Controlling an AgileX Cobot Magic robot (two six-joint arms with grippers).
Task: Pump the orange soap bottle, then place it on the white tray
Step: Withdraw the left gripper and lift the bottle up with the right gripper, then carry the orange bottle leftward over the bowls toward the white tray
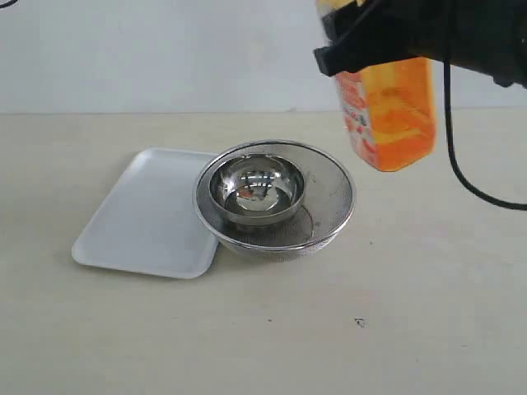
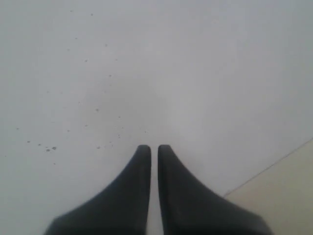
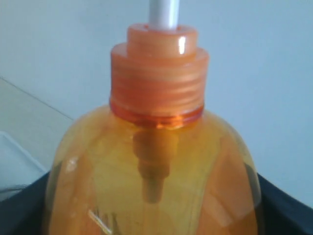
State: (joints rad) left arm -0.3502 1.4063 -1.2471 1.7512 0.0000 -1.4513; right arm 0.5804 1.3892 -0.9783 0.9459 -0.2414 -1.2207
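The orange soap bottle (image 1: 395,115) hangs tilted in the air at the upper right, above the table and clear of it. My right gripper (image 1: 370,41) is shut on its upper body. In the right wrist view the bottle (image 3: 156,161) fills the frame between the dark fingers (image 3: 281,205), with its orange collar (image 3: 159,78) and white stem (image 3: 164,12) showing; the pump head is cut off. The white tray (image 1: 140,222) lies flat at the left. My left gripper (image 2: 154,148) is shut on nothing and faces a pale wall; the exterior view does not show it.
A round steel bowl (image 1: 257,189) sits inside a mesh strainer (image 1: 329,206) at the table's middle, overlapping the tray's right corner. A black cable (image 1: 461,164) droops from the right arm. A strip of tabletop (image 2: 283,196) shows in the left wrist view.
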